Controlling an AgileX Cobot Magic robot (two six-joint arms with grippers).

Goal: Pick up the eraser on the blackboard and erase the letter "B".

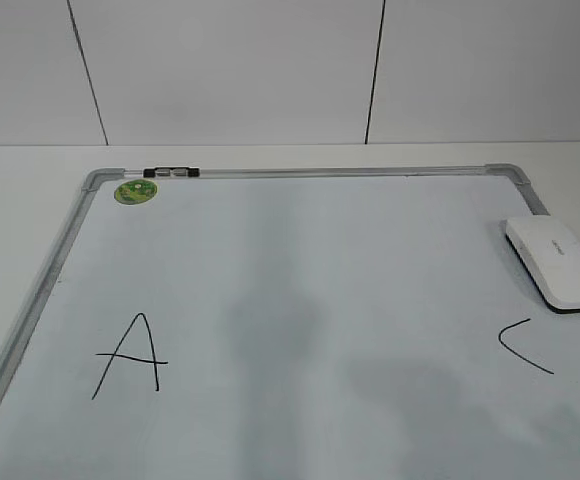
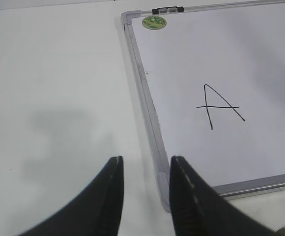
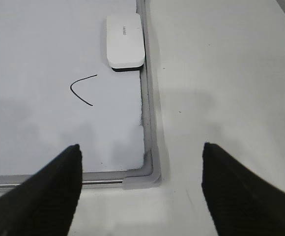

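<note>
Exterior view first: the blackboard (image 1: 300, 300), really a white dry-erase board in a grey metal frame with rounded grey corner pieces, lies flat on the white bench (image 1: 30, 175). On its right edge rests the eraser (image 1: 555, 263), a glossy white rounded block with a thin dark underside, long side running along the frame and touching or just beside it. A black hand-drawn "A" (image 1: 130, 355) sits at the left of the board and a "C" (image 1: 525, 345) at the right, just in front of the eraser. Between them the surface is bare white with soft grey shadows; no "B" shows there. A small round green magnet (image 1: 135, 191) sits in the far left corner, beside a little black-and-white clip (image 1: 170, 172) on the top rail.

From the right wrist, the right gripper (image 3: 141, 189) hangs over the board's near right corner, its dark fingers (image 3: 54, 191) spread wide and holding nothing; there is faint small lettering on the eraser's top, too small to read. The left gripper (image 2: 143, 196) hovers over the board's left frame near its near corner, fingers (image 2: 105, 201) parted by a narrow gap, nothing between them.
</note>
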